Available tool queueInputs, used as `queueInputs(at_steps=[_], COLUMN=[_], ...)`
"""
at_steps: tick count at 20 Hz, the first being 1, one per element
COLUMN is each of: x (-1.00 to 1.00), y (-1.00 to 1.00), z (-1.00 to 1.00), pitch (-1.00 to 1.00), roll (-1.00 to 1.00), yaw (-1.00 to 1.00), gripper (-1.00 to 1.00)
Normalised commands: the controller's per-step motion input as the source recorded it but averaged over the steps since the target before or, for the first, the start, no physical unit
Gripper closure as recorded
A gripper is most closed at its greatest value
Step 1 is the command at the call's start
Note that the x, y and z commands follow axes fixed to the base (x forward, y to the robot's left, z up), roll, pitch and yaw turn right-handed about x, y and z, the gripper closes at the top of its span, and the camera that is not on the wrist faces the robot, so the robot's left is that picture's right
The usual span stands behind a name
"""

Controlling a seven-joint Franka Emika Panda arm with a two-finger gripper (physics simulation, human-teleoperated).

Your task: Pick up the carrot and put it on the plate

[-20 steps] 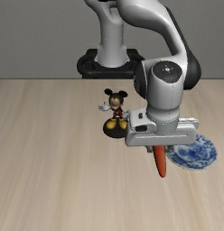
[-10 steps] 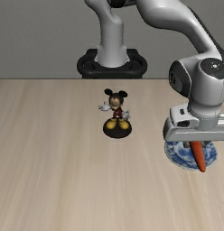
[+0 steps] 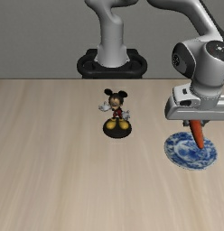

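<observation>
Claw [image 3: 198, 121] clamped on carrot [image 3: 201, 136]: orange, tapered, hanging tip-down above blue-patterned plate [image 3: 180, 155].

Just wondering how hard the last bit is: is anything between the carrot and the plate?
Nothing visible. The carrot hangs from the gripper just above the plate; the Mickey Mouse figure stands well off to the exterior view's left.
</observation>
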Motion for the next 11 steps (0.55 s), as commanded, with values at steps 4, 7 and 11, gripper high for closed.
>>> queueInputs(at_steps=[4, 7, 11], x=[0.25, 0.00, 0.00], y=[0.25, 0.00, 0.00], z=[0.00, 0.00, 0.00], pitch=[0.00, 0.00, 0.00], roll=[0.00, 0.00, 0.00], yaw=[0.00, 0.00, 0.00], gripper=[-1.00, -1.00, -1.00])
